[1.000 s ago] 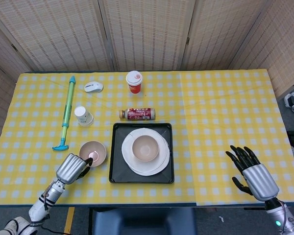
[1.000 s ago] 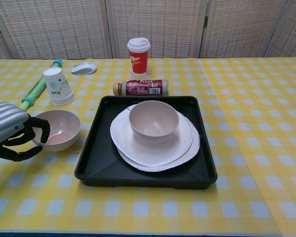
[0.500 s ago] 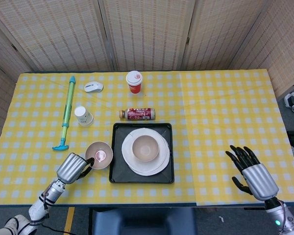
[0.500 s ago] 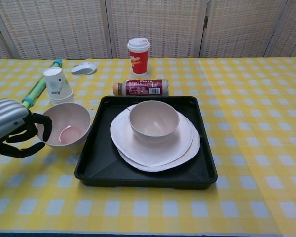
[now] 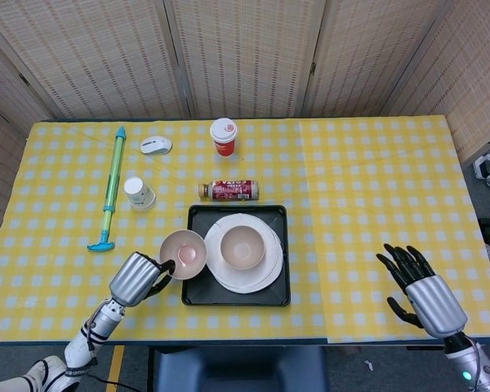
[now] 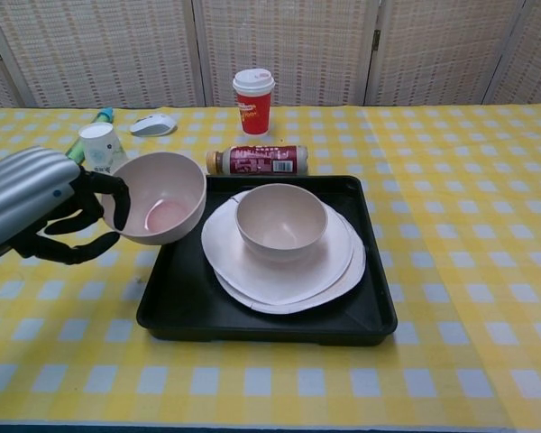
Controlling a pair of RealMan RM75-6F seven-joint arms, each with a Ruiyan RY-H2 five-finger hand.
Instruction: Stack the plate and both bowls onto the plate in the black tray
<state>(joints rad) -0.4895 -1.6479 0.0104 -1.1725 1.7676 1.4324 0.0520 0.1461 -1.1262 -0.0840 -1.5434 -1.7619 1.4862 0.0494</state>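
My left hand (image 5: 136,278) (image 6: 36,205) grips a pinkish bowl (image 5: 184,254) (image 6: 159,197) by its rim, lifted and tilted over the left edge of the black tray (image 5: 194,290) (image 6: 252,320). In the tray lie two stacked white plates (image 5: 265,269) (image 6: 279,275) with a second bowl (image 5: 242,247) (image 6: 281,221) on top. My right hand (image 5: 420,290) rests open, fingers spread, at the table's near right corner, far from the tray; the chest view does not show it.
Behind the tray lies a bottle (image 5: 229,190) (image 6: 257,161) on its side. A red cup (image 5: 224,135) (image 6: 254,99) stands behind the bottle; a white mouse (image 5: 155,145) (image 6: 152,124), an upside-down paper cup (image 5: 138,193) (image 6: 102,149) and a green-blue pump (image 5: 110,189) occupy the far left.
My left hand has lifted the bowl off the table and carried it right, from beside the tray to over its left edge. The right hand has not moved.
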